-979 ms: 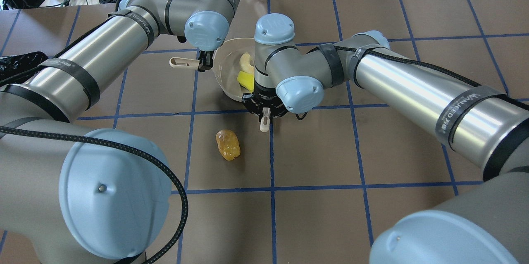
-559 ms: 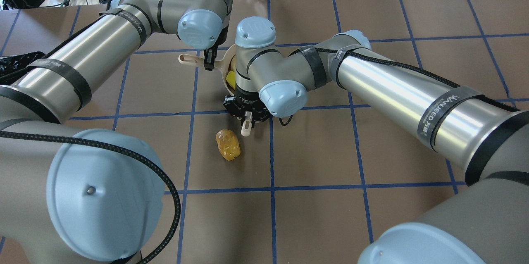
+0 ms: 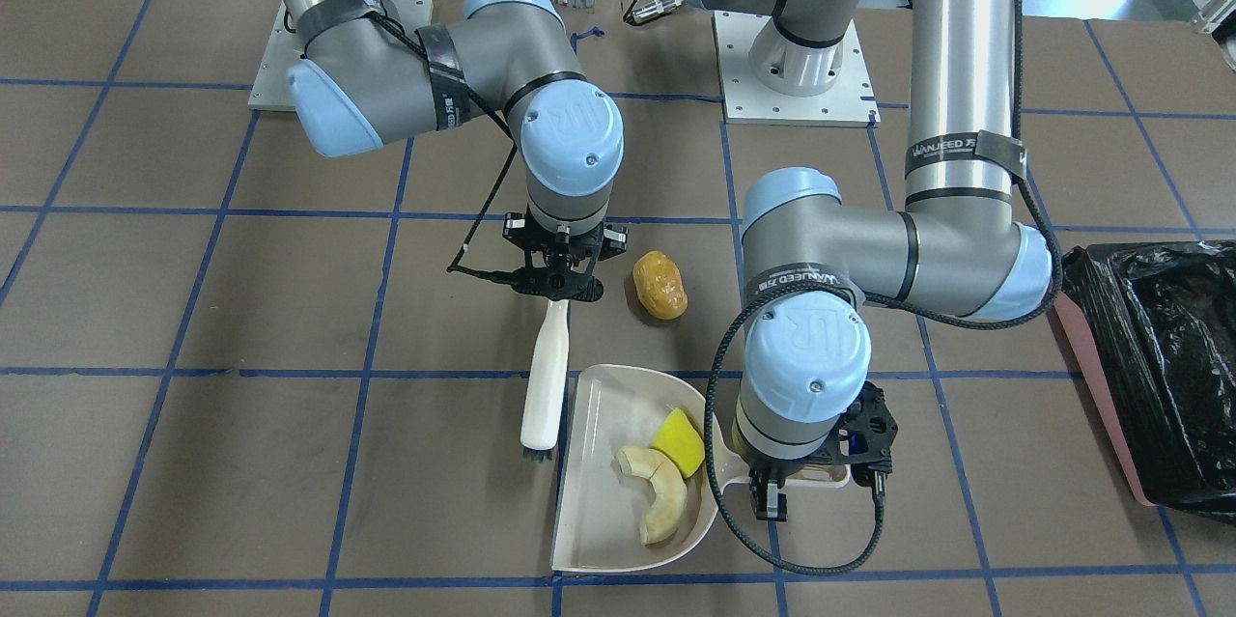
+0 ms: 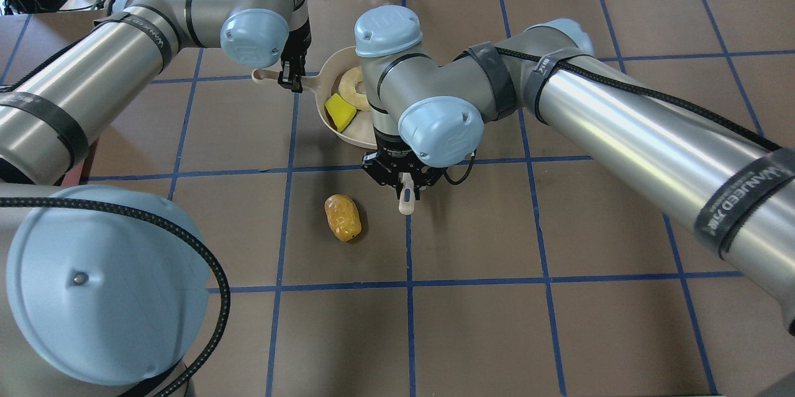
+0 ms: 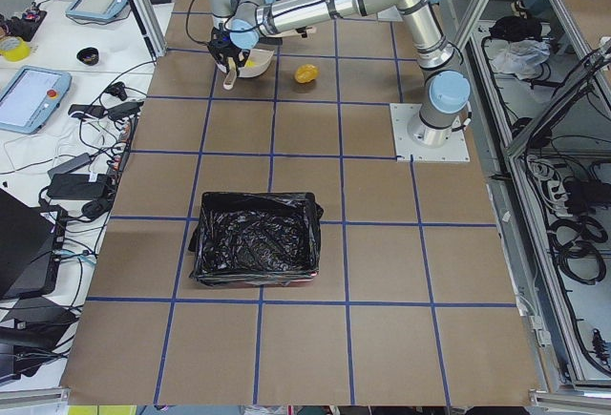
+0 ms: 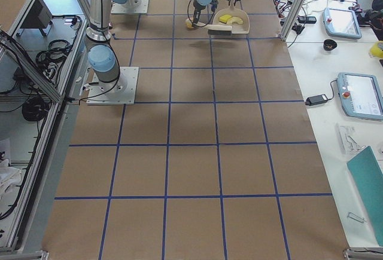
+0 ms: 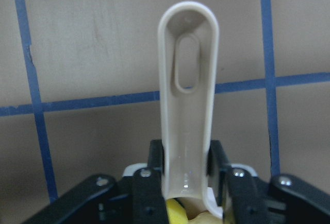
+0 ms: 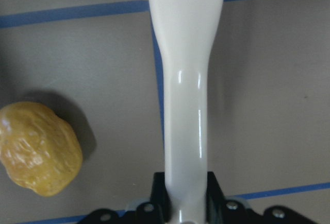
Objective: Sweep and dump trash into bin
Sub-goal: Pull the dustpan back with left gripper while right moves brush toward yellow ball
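Front view, lump: the lump (image 3: 660, 285) sits on the worktop (image 3: 193, 308) at 3 o'clock of the right tool (image 3: 555, 289), near it and outside the pan (image 3: 594, 501).
Front view, brush: the right tool is clamped on the brush (image 3: 544, 376). The brush runs 12 to 6, with its bristles at 6 just beside the pan's open edge.
Front view, pan: the left tool (image 3: 777, 491) is clamped on the handle. The crescent (image 3: 659, 501) and wedge (image 3: 679, 441) lie inside. The bin (image 3: 1110, 356) is well apart at 3 o'clock.
Overhead, nearer arm: the right. The lump (image 4: 343, 217) is at 8 o'clock of its tool (image 4: 407, 184).
Right wrist: the lump (image 8: 38, 149) is at 8 o'clock of the handle, not touching it.
Since 0.6 s ago: the lump is unmoved. The right tool, then just beside it, has drawn off toward 3 o'clock.
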Controlling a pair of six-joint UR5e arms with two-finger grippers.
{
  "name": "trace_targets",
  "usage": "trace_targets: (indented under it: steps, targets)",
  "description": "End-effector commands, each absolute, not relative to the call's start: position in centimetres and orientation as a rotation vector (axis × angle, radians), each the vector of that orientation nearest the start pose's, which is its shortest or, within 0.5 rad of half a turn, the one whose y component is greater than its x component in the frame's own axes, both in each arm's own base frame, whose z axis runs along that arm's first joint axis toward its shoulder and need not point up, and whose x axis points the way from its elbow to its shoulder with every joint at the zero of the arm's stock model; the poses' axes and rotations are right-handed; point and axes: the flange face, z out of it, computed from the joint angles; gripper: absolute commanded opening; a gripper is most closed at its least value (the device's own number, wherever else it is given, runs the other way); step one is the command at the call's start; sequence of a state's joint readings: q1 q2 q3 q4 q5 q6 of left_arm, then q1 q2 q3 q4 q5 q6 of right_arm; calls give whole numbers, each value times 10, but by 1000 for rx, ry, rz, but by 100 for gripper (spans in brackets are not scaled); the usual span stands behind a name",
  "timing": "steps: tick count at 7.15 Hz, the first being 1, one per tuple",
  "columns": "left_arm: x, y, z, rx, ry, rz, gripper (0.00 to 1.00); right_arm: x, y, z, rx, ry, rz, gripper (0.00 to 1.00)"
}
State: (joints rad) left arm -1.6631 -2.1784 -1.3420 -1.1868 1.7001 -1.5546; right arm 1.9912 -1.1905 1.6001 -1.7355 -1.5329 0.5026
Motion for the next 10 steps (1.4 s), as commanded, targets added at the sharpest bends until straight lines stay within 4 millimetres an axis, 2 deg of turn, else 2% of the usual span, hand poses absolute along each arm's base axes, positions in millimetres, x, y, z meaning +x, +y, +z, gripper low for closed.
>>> trace_targets:
  steps: [1,2,4,6,7,8,9,10]
  targets:
    - [-152,-695,282,-2079,2314,-91,0,332,-475,278,25,3321,418,3]
    - [-137,-698,294,-2087,2325,-107,0,326,-465,287,64,3305,413,4]
    - [-85,-693,333,-2137,2316,-115,0,331,-434,308,85,3170,437,4]
    - [-40,-670,362,-2065,2307,-31,0,324,-400,305,95,3136,486,3]
    - [-23,-653,369,-2033,2302,4,0,321,-382,312,94,3100,495,3]
    - [-13,-631,362,-1976,2291,16,0,320,-359,303,98,3067,546,3]
    - [-13,-606,347,-1942,2284,59,0,316,-347,290,118,3058,566,3]
    - [-2,-582,333,-1942,2242,57,0,316,-343,286,159,3058,552,2]
